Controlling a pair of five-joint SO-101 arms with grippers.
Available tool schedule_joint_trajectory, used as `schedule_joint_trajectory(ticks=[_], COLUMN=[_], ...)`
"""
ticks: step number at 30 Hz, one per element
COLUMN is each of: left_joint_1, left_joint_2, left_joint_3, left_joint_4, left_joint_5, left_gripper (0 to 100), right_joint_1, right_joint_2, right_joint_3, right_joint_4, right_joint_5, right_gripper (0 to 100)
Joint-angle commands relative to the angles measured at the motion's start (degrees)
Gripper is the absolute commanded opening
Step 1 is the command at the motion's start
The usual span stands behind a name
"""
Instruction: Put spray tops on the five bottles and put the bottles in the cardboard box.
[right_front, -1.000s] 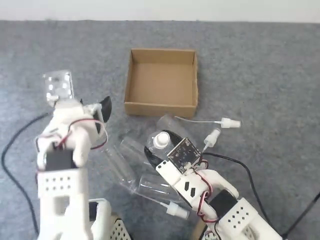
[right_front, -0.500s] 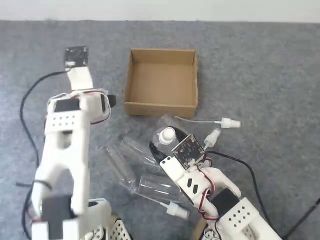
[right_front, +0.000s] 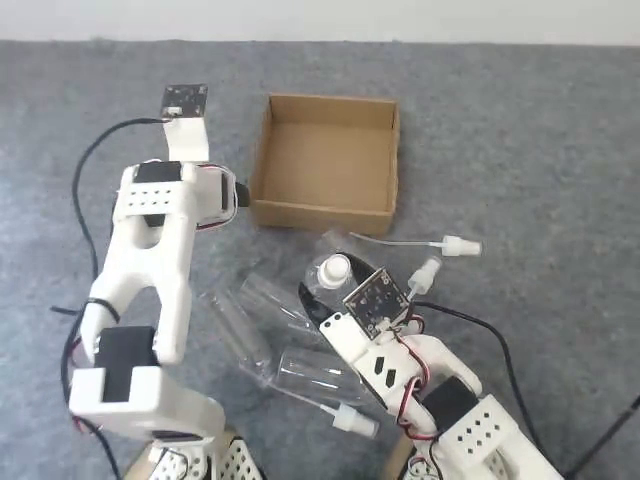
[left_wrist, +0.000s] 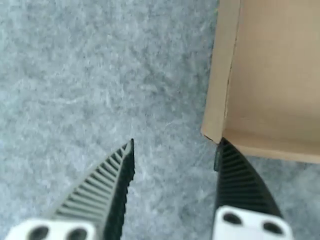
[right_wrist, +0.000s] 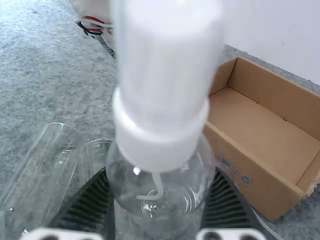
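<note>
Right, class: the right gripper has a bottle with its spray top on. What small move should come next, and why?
Probably lift the bottle and swing it toward the cardboard box. The right gripper is shut on it, the white spray top sits on its neck, and the box is empty, with the open left gripper beside its corner.

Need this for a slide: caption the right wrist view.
Right gripper shut on a clear bottle fitted with a white spray top, the open cardboard box beyond.
</note>
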Motion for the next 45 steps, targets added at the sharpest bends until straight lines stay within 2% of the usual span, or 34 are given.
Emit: schedule_joint_trajectory(ticks=[1, 5, 11, 16, 20, 31, 38, 45], left_joint_1=[3.2, 4.4, 1.5, 2.1, 2.2, 6.2, 7.1, 9.8], left_joint_2=[-0.4, -0.5, -0.5, -0.5, 0.1, 7.6, 10.4, 10.3], left_joint_3=[-3.2, -4.0, -10.1, -14.5, -14.9, -13.7, -13.5, -13.8], left_joint_4=[2.7, 3.9, 9.4, 13.0, 10.8, 5.1, 4.9, 9.7], left_joint_5=[0.0, 0.1, 0.1, 0.4, 3.3, 3.7, 3.3, 3.2], left_gripper=[25, 25, 25, 25, 25, 24, 11, 6], right_joint_1=[0.9, 0.9, 0.9, 0.9, 0.9, 0.9, 0.9, 1.9], right_joint_2=[-1.2, -1.2, -1.2, -1.2, -1.2, -1.2, -1.2, -1.2], right_joint_3=[-2.8, -2.8, -3.3, -3.3, -3.3, -3.3, -3.3, -3.3], right_joint_4=[0.4, 0.6, 2.9, 2.9, 3.0, 3.1, 3.1, 3.1], right_joint_5=[-0.4, -0.4, -0.4, -0.4, -0.4, -0.4, -0.4, -0.4], right_gripper=[6.5, 6.5, 6.5, 6.5, 6.5, 6.5, 6.5, 6.5])
